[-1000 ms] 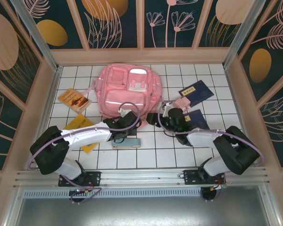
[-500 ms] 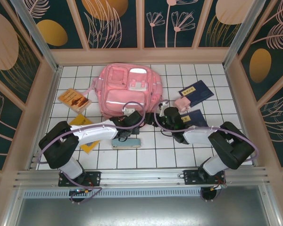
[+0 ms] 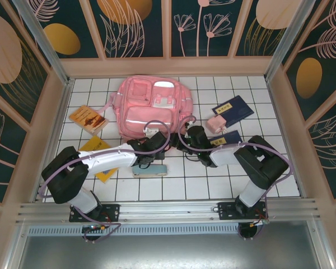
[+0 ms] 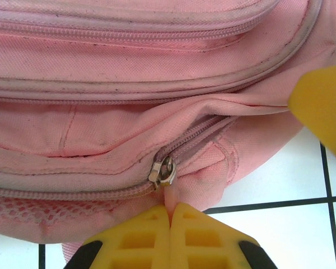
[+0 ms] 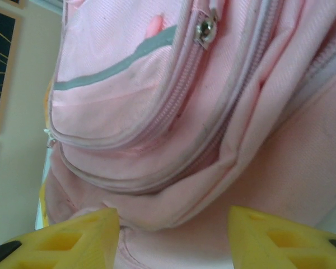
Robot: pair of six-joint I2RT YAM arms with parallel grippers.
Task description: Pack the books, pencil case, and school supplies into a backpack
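Left wrist view: the left gripper is pressing its ribbed yellow fingertips together on the zipper pull, a narrow soft pink tab hanging from a dull metal slider. Beyond the slider, the backpack is showing woven pink fabric, stacked zipper tracks with piped seams, and pink mesh at its lower left edge. It is resting on the table, which is surfaced in white tiles with dark grout lines.

Right wrist view: the right gripper is holding its yellow fingers apart, with a bulging fold of the backpack lying between them. Contact with the fabric cannot be confirmed. Farther up, a grey-green strip is curving across a pocket panel.

Top external view: the pencil case, a long flat teal pouch, is lying nearest the arm bases. Both grippers are meeting at the near edge of the backpack, which is lying flat, pockets up, mid-table toward the far wall. The yellow book is lying partly under the left arm. The orange book is lying left of the backpack. Two navy books and the small pink item are lying to its right.
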